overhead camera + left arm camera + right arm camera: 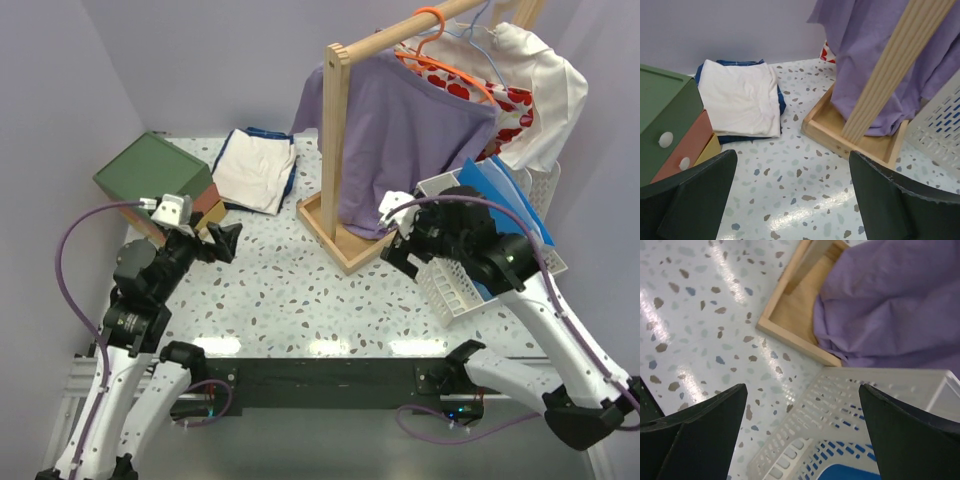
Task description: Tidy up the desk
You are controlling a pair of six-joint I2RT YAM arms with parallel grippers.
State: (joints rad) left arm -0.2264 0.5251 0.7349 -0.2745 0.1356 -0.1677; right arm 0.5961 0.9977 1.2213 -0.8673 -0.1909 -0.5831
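- The overhead camera shows me the whole desk (pixel 300 300). It is a glossy white, speckled top lying beneath both arms, and each wrist camera catches only a patch of it.
- Only the overhead view reaches the top of the wooden rack (pixel 338 150). An orange hanger (pixel 430 18) and a white garment with red print (pixel 530 90) hang there behind the purple shirt (pixel 410 140).
- The left wrist camera shows what the overhead view barely does, the front of the green drawer box (pixel 662 105). It has a salmon drawer (pixel 685 145) and a yellow drawer (pixel 710 149) below it, and two round white knobs show on the front.
- The left gripper (pixel 792 200) has its fingers spread wide with nothing between them, only bare desk below.
- The drawer box sits ahead of the left gripper and to its left. The folded clothes (pixel 742 97), white cloth on navy, lie straight ahead. The rack's tray base (pixel 830 130) is ahead and to its right.
- The right wrist camera looks down at a slant, which the overhead view cannot match.
- The right gripper (pixel 802 435) is also spread wide and empty. It hangs over the corner of the white slotted basket (pixel 840 400). I cannot tell whether it touches the rim.
- A blue folder (pixel 500 190) stands in the basket, beyond the right gripper. The purple shirt's hem drapes into the tray base just ahead of it.
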